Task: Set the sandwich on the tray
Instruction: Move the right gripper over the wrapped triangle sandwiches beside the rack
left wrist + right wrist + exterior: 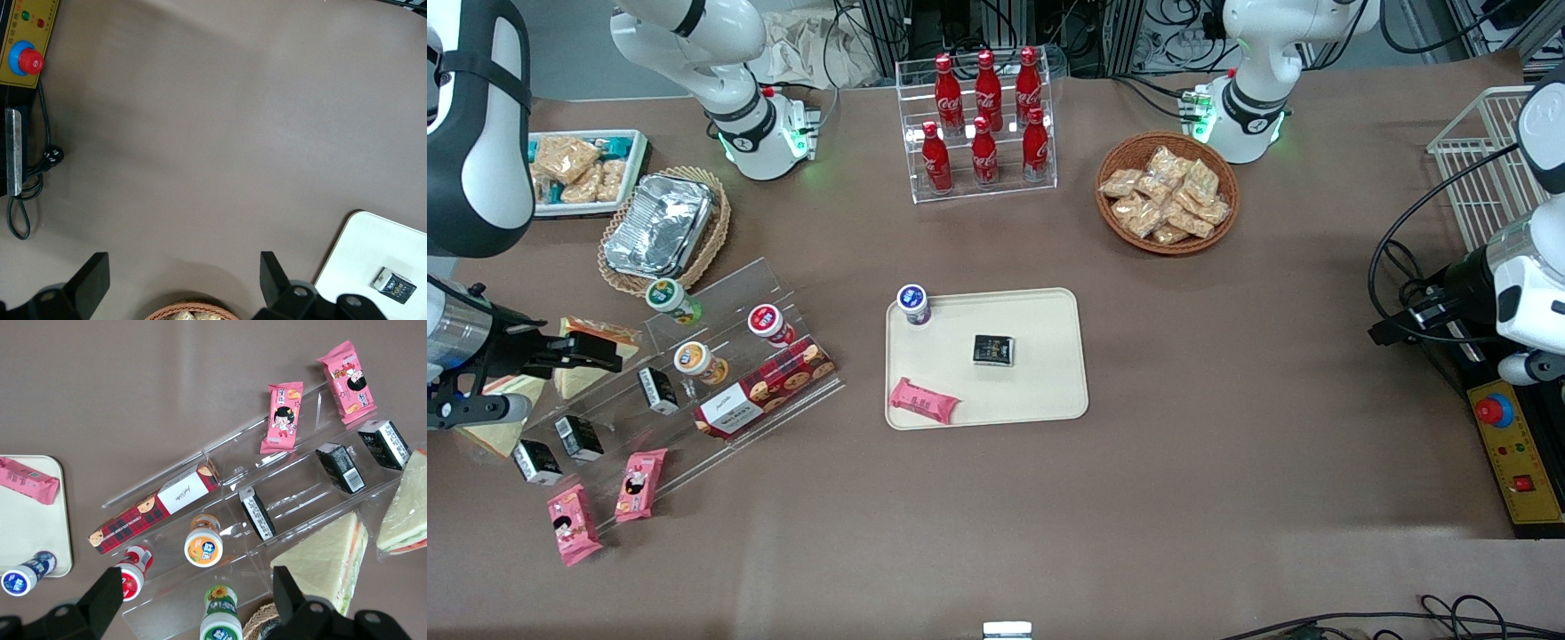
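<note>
The sandwich (pixel 576 378), a clear-wrapped triangular wedge with pale bread faces, lies at the working arm's end of the table beside the clear acrylic rack (pixel 720 356). It also shows in the right wrist view (pixel 327 563). A second near-identical wedge (pixel 498 422) lies close by, nearer the front camera (pixel 407 507). My right gripper (pixel 591 354) hangs open and empty well above the sandwich and the rack's end (pixel 197 600). The cream tray (pixel 1040 391) lies mid-table and carries a blue-capped bottle (pixel 913 304), a small black box (pixel 994 349) and a pink packet (pixel 923 401).
The rack holds small bottles, black boxes, pink packets and a plaid biscuit box (pixel 765 388). A wicker basket with a foil container (pixel 660 222) and a white tub of snacks (pixel 587 169) stand farther back. A cola rack (pixel 983 124) and a snack basket (pixel 1167 191) stand farther from the camera than the tray.
</note>
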